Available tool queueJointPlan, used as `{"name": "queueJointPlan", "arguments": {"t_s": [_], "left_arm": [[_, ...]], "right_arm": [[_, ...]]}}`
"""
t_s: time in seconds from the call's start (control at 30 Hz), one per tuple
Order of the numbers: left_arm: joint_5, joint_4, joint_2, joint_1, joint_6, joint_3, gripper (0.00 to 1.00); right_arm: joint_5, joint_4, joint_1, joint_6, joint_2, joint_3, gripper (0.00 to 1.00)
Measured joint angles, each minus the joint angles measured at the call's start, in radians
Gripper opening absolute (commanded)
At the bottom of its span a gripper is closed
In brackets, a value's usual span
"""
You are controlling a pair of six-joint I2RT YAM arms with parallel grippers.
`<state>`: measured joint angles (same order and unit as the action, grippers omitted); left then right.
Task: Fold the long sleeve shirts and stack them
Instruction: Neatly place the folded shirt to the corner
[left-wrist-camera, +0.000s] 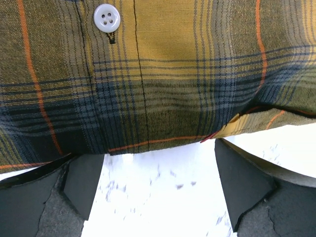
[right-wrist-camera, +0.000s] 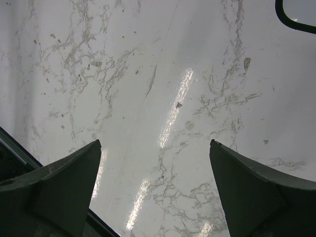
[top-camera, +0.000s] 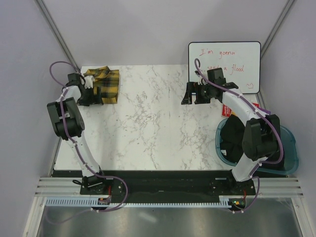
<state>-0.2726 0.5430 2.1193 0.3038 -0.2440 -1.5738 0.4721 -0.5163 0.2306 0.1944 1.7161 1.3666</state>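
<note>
The folded shirt (top-camera: pixel 104 84) lies at the far left corner of the tabletop (top-camera: pixel 158 123), and the left hand (left-wrist-camera: pixel 158 168), spread wide at its edge, could snag and unfold it, while the right hand (right-wrist-camera: pixel 155 143) is spread wide too.

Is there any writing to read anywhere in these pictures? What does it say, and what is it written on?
"I'm gonna": red handwriting, top line on the whiteboard.
"send a flood": second line on the same board. The first word is partly hidden by a purple cable, so "send" is a best reading.
Red-and-white item below the board: any print is too small to read.
Plaid shirt: no text.
</note>
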Motion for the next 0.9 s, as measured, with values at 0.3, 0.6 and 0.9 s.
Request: {"name": "queueJointPlan", "arguments": {"t_s": [0.3, 0.6, 0.9], "left_arm": [[-0.027, 0.031, 0.042, -0.021, 0.023, -0.1, 0.99], [-0.084, 0.188, -0.367, -0.139, 0.023, -0.097, 0.99], [-0.095, 0.188, -0.776, -0.368, 0.042, 0.106, 0.99]], "right_arm": [[-0.005, -0.006, 0.0, -0.009, 0.0, 0.04, 0.98], [-0.077, -0.027, -0.037, -0.09, -0.132, 0.076, 0.98], [-0.139, -0.01, -0.064, -0.149, -0.335, -0.119, 0.98]]}}
